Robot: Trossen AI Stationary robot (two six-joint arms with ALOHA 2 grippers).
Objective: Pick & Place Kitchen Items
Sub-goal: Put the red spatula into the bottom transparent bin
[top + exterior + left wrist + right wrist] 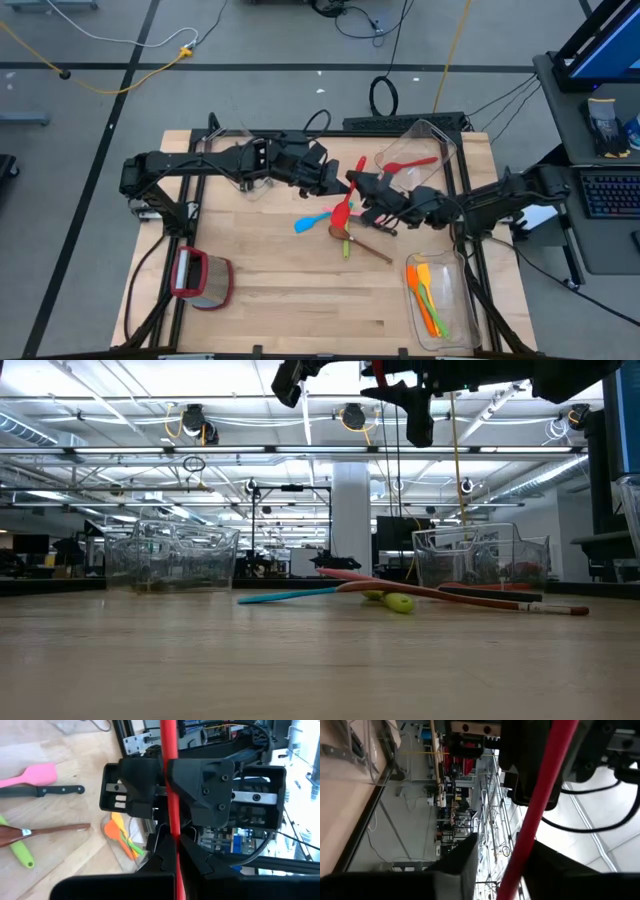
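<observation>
A red utensil (pixel 350 190) hangs above the table's middle between both arms. My left gripper (pixel 177 865), reaching in from the table's left, is shut on its handle. My right gripper (pixel 505 865) comes from the right. Its fingers stand open on either side of the same handle (pixel 540 785), with a gap showing on one side. Below them a blue spatula (pixel 305 225), a pink spatula (pixel 35 774), a green utensil (pixel 347 246), a brown spoon (pixel 372 248) and a black-handled knife (pixel 55 791) lie flat on the table. My left gripper pinches the red utensil's handle (pixel 176 851) between its two fingers, about midway along it. The fingers come roughly level from the table's left and lie across the handle. The utensil is lifted clear of the table, its broad end (pixel 341 213) toward the near edge.
A clear bin (pixel 445 315) at the near right holds orange and green utensils. Another clear bin (pixel 440 150) at the far right holds a red spatula (pixel 410 162). A third bin (pixel 232 160) stands far left, and a red-rimmed container (pixel 200 280) near left.
</observation>
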